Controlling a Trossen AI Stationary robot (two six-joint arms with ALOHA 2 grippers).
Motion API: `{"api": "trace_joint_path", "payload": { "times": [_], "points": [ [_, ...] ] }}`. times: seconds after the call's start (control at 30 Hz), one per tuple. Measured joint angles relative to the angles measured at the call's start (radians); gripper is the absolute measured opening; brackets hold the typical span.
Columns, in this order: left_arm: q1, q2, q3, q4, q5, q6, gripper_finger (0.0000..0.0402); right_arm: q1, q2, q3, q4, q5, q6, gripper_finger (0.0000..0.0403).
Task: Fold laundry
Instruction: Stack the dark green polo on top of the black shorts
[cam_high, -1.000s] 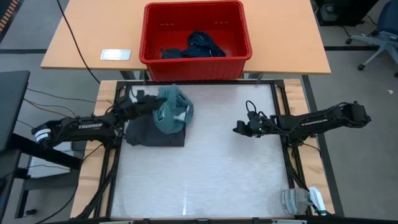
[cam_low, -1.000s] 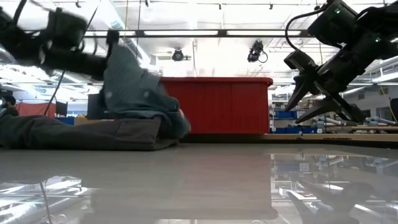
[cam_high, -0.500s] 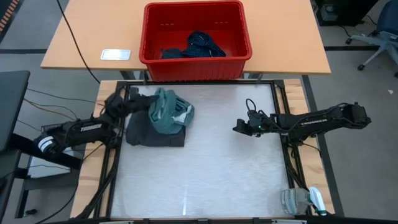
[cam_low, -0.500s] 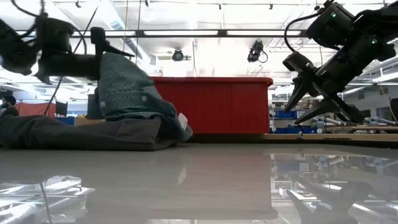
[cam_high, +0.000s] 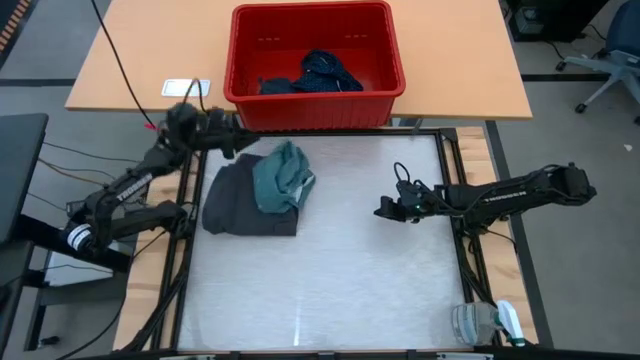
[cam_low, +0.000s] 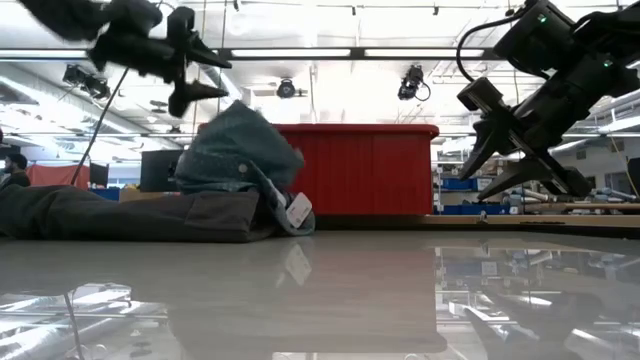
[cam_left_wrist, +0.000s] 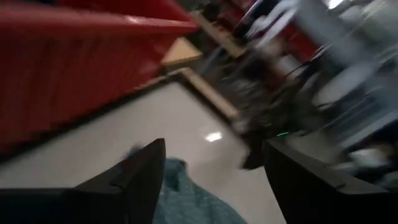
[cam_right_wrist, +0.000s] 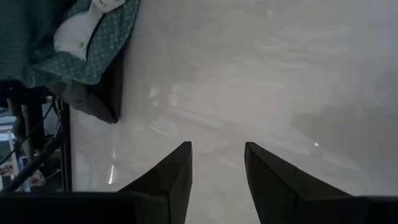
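Note:
The teal-green dotted shirt (cam_high: 282, 178) lies in a bunched heap on the folded charcoal grey piece (cam_high: 238, 212) at the table's far left; a white tag (cam_low: 297, 209) hangs at its edge. My left gripper (cam_high: 232, 138) stands open in the air above and behind the heap (cam_low: 240, 150), touching nothing, its fingers (cam_left_wrist: 134, 180) apart over the shirt (cam_left_wrist: 186, 202). My right gripper (cam_high: 385, 210) hovers open over the table's right half, well clear of the shirt (cam_right_wrist: 74, 37).
A red basket (cam_high: 312, 108) with dark navy cloth (cam_high: 320, 72) stands on the wooden table behind the work surface. A white card (cam_high: 186, 88) lies to its left. A small bottle and cloth (cam_high: 485, 322) sit at the near right corner. Bare table surface (cam_high: 340, 280) spans the middle.
My left gripper has opened and let go of the teal shirt, then risen and drawn back toward the table's far left corner. The shirt's lifted part has dropped and now sits as a lower heap on the grey piece.

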Motion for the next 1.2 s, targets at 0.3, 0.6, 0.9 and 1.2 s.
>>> {"api": "trace_joint_path", "payload": {
  "times": [0.3, 0.6, 0.9, 1.2],
  "points": [
    [-0.033, 0.001, 0.286, -0.423, -0.211, 0.222, 0.0243, 0.023, 0.000, 0.000, -0.032, -0.003, -0.015, 0.0154],
    [-0.548, 0.141, 0.288, -0.407, -0.480, 0.188, 0.0231, 0.000, 0.000, 0.000, -0.050, -0.015, -0.067, 0.0154],
    [-0.827, 0.288, 0.298, -0.469, -0.823, 0.135, 0.0231, 0.034, 0.000, 0.000, -0.053, -0.021, -0.087, 0.0154],
    [-0.894, 0.298, 0.299, -0.558, -1.113, 0.116, 0.0231, 0.054, 0.000, 0.000, -0.079, -0.040, -0.113, 0.0154]
  ]
}}
